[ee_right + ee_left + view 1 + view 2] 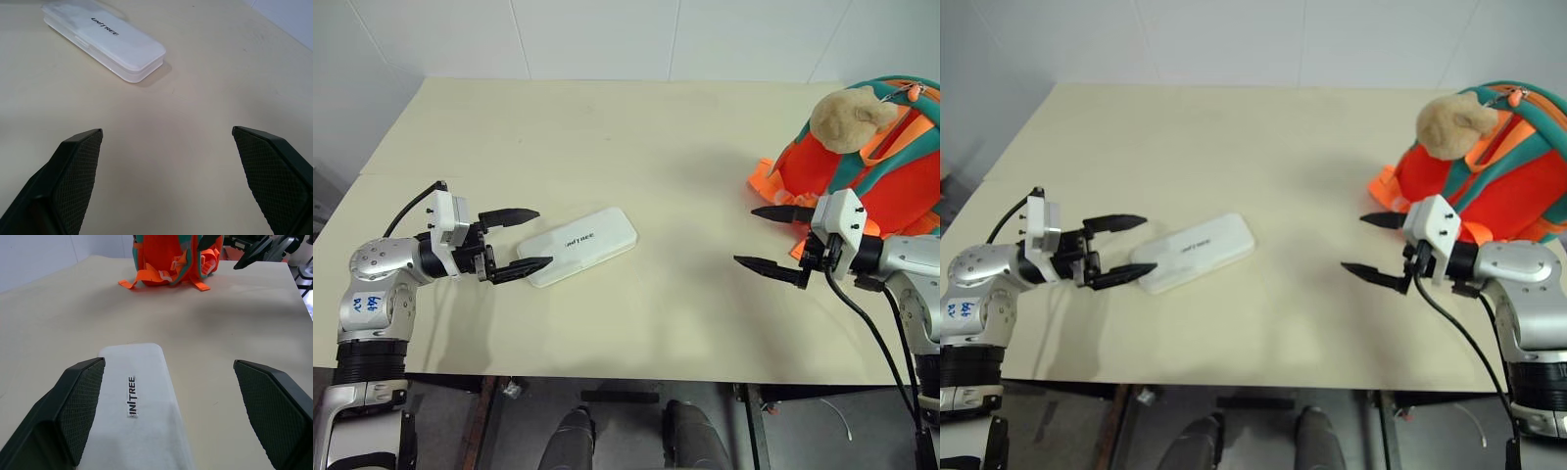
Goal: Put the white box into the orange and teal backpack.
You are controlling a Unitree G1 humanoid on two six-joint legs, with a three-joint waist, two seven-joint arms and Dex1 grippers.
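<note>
Nearest the front edge of the bench (636, 333), a matte, cream-coloured flat top, the two grippers are seen. The left gripper (519, 240) is held with its ribbed black fingers spread wide in the air above the near-left end of the white box (579, 245), not closed on it. One finger looks like it's right over the box's end, but it isn't touching it.

The box is a flat, smooth plastic case with rounded corners and small dark lettering on top. It's laid flat left of centre, its long axis running diagonally from near-left to far-right.

The right gripper (771, 240) is spread just as wide over bare surface.

Just behind it, by the right edge, the orange and teal backpack (891, 166) is found: soft fabric, webbing straps, and a fuzzy tan plush toy (847, 117) on top.
</note>
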